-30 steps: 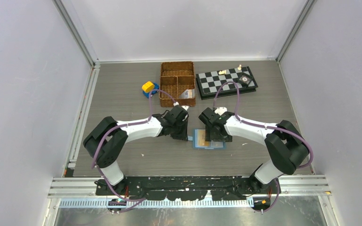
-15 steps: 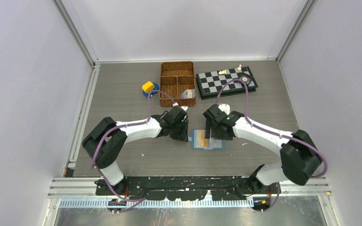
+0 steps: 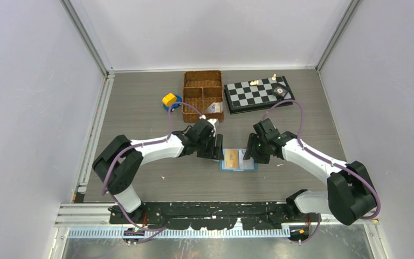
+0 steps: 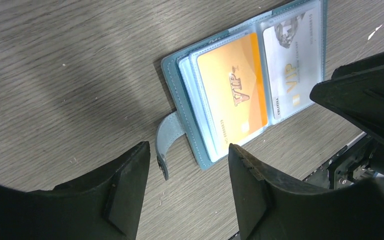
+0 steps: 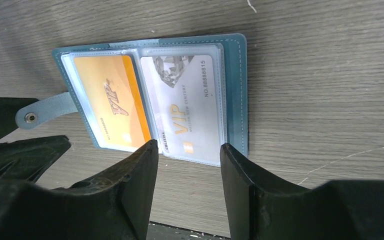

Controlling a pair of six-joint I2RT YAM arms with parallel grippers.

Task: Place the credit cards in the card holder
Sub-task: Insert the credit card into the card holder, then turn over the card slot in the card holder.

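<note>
Left gripper (image 4: 187, 156) and right gripper (image 5: 189, 147) are both hanging with jaws apart, gripping nothing. Just below them the card holder (image 5: 237, 90) is lying open flat: teal stitched case, clear glossy sleeves (image 5: 219, 100) holding an orange card (image 5: 112, 102) and a white card (image 5: 187, 100), snap tab (image 4: 167, 137) sticking out under the left gripper. Grey wood-grain table (image 5: 320, 75) beyond.

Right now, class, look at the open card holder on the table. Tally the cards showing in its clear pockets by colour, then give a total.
orange card: 1
white card: 1
Total: 2, side by side in the card holder
</note>
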